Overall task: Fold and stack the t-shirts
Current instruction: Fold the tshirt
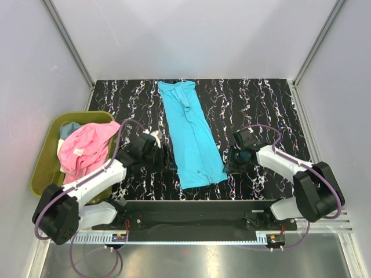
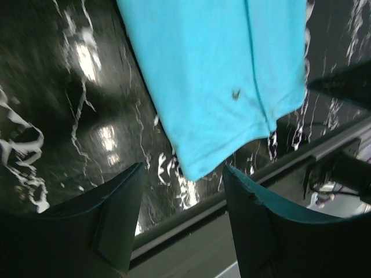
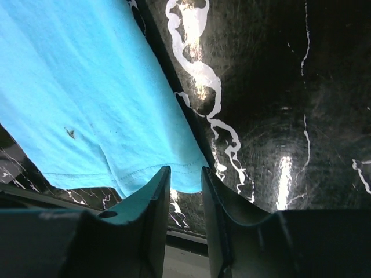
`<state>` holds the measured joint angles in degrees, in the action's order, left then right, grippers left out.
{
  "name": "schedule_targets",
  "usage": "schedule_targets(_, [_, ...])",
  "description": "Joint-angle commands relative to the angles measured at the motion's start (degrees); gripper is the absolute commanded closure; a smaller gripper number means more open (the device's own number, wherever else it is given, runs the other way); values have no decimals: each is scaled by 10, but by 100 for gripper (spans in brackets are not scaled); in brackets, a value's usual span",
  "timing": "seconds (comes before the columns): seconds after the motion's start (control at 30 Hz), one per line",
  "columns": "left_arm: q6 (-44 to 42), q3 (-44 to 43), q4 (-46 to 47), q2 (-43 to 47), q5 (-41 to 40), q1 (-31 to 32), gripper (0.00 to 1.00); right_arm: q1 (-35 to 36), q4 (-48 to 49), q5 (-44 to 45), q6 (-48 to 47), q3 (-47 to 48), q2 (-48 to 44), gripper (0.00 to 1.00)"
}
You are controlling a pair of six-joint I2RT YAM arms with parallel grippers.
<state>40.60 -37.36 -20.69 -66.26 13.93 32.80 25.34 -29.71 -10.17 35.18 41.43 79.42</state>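
Lab robot cell is indicated: a black marbled table [image 1: 261, 104] is enclosed by plain white walls [image 1: 191, 35] on aluminium posts [image 1: 69, 43]; two arms [image 1: 98, 179] are bolted to a rail [image 1: 191, 211], cables [image 1: 262, 125] exposed.

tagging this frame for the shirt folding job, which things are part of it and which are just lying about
Job: turquoise cloth t-shirt, laid out long; crumpled pink cloth t-shirt; grey-blue cloth peeking out behind it.
Lying about: olive-green plastic bin holding those two; black white-veined tabletop.
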Motion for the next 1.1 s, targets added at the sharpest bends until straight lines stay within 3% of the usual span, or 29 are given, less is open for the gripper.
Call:
schedule_targets(0.0, [80, 78, 99, 21, -5, 22, 39, -13, 44, -51, -6, -9, 30, 66])
schedule_targets(0.47, [152, 140, 144, 8, -44, 121, 38, -16, 7, -7, -13, -5, 11, 59])
schedule_targets(0.83, [164, 142, 146, -14, -57, 140, 44, -17, 33, -17, -3, -27, 35, 73])
schedule_targets(1.07, [174, 144, 176, -38, -42, 144, 51, -17, 37, -24, 6, -40, 14, 93])
